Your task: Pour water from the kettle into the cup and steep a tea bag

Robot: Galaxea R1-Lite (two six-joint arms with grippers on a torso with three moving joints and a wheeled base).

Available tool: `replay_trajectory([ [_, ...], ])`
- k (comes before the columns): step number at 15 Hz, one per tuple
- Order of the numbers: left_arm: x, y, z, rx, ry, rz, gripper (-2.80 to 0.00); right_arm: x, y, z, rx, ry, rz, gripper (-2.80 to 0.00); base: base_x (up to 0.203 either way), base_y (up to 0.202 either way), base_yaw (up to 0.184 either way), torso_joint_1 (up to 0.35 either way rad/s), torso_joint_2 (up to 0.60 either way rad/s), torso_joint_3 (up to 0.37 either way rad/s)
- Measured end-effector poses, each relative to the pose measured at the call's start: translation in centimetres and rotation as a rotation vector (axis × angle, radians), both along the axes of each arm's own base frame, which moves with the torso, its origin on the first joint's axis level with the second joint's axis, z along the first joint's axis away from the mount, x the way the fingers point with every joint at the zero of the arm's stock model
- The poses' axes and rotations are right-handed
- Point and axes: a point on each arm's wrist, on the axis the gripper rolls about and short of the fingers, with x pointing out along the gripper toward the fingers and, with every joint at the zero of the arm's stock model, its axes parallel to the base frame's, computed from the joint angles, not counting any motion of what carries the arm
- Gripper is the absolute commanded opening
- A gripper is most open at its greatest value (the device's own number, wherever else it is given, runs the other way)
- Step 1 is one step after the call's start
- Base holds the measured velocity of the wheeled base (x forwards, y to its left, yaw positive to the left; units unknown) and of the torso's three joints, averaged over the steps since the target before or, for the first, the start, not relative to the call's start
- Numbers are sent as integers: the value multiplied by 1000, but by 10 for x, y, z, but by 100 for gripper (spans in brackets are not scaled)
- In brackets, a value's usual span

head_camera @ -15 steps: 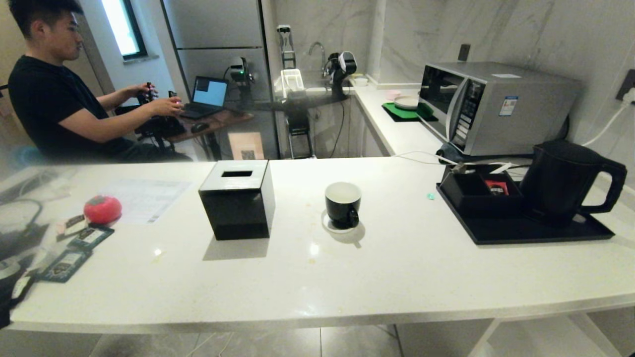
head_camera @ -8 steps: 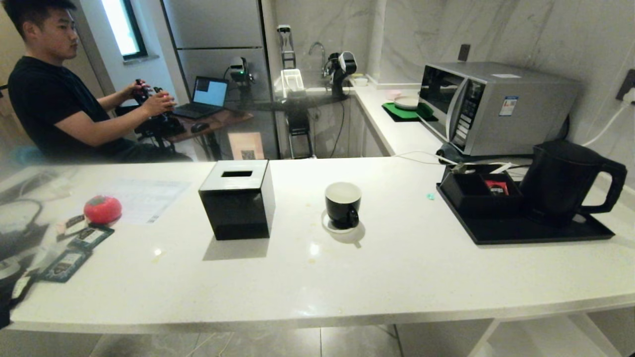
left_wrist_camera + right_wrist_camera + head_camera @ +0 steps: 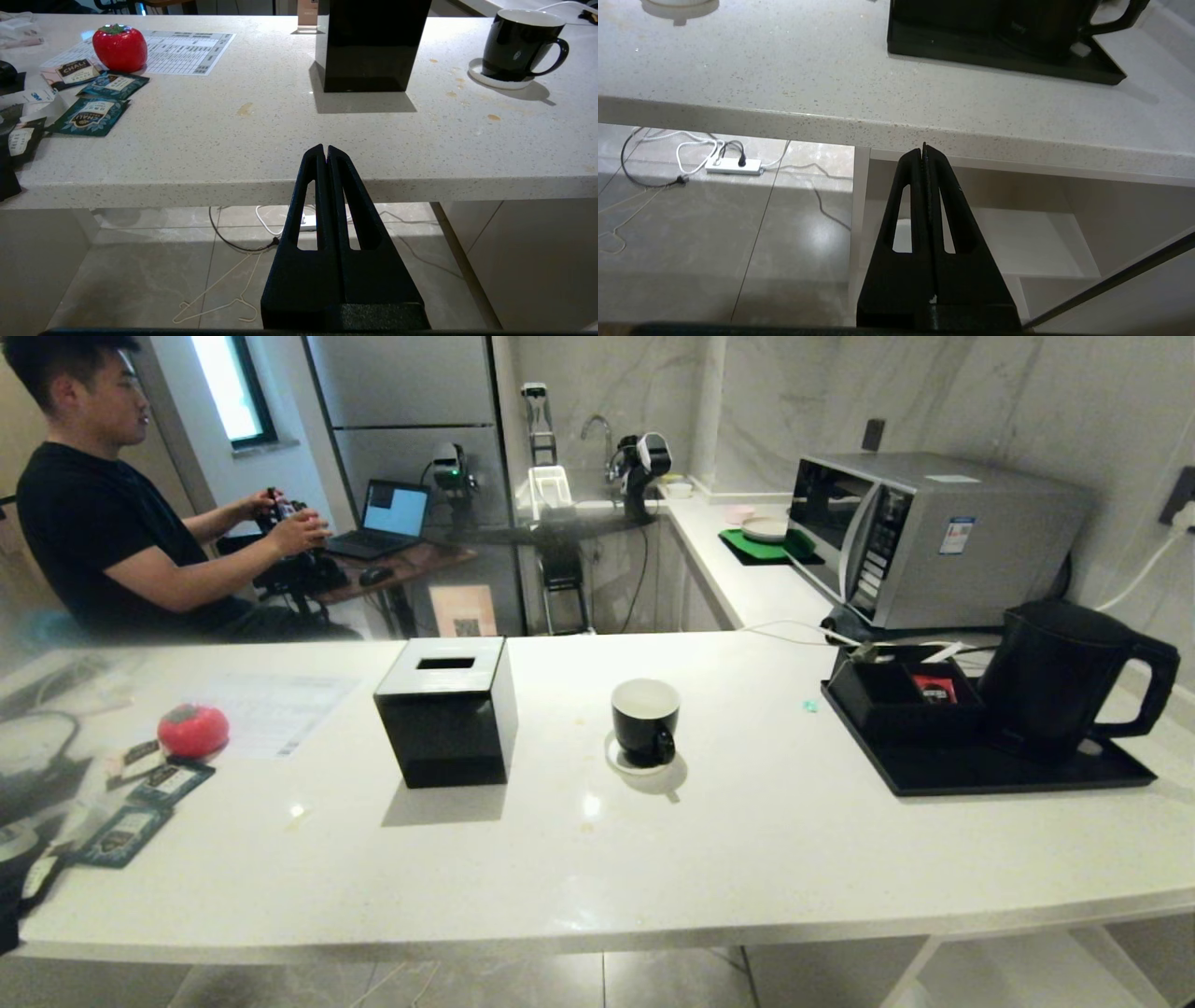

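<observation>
A: What lies at the left end of the white counter [image 3: 747, 859]?

B: A red strawberry-shaped object [image 3: 192, 729] beside a printed sheet [image 3: 271, 709], with dark teal tea sachets [image 3: 170, 782] scattered nearer the edge. A person in a black shirt [image 3: 84, 532] sits beyond the counter at a desk with a laptop [image 3: 390, 515].

A: And the left gripper?

B: The left gripper [image 3: 325, 150] sits at the counter's near edge, seen only by its own wrist camera. Its two black fingers are pressed flat together with nothing between them.

A: What comes next, going right?

B: A black cube tissue box [image 3: 448, 709], then the cup [image 3: 645, 721], a glossy black mug with a white inside, upright on a small white coaster [image 3: 620, 763], its ear handle turned toward the near edge. It stands well apart from the box.

A: The kettle?

B: The kettle [image 3: 1060, 677] stands upright on a black tray [image 3: 980, 770] at the right end, handle pointing right. A black organiser [image 3: 892, 702] on the same tray holds a small red packet [image 3: 935, 689]. Behind them is a silver microwave [image 3: 934, 537].

A: The tea bag?

B: A tiny green speck [image 3: 810, 707] lies on the counter just left of the tray; I cannot tell whether it is the tag.

A: The right gripper?

B: The right gripper [image 3: 924, 150] hangs just below the counter's edge, in front of the tray, fingers closed tight and empty.
</observation>
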Motion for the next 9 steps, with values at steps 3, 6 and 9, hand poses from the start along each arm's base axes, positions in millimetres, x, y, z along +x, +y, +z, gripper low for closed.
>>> replay_trajectory([
  [3, 0, 0, 0, 0, 0, 0, -280, 18, 0, 18, 4, 5, -2, -280, 0, 0, 0, 0, 0, 0],
  [6, 0, 0, 0, 0, 0, 0, -280, 45, 0, 39, 6, -6, -1, -280, 0, 0, 0, 0, 0, 0],
  [9, 0, 0, 0, 0, 0, 0, -280, 80, -1, 65, 7, -47, -15, -280, 0, 0, 0, 0, 0, 0],
])
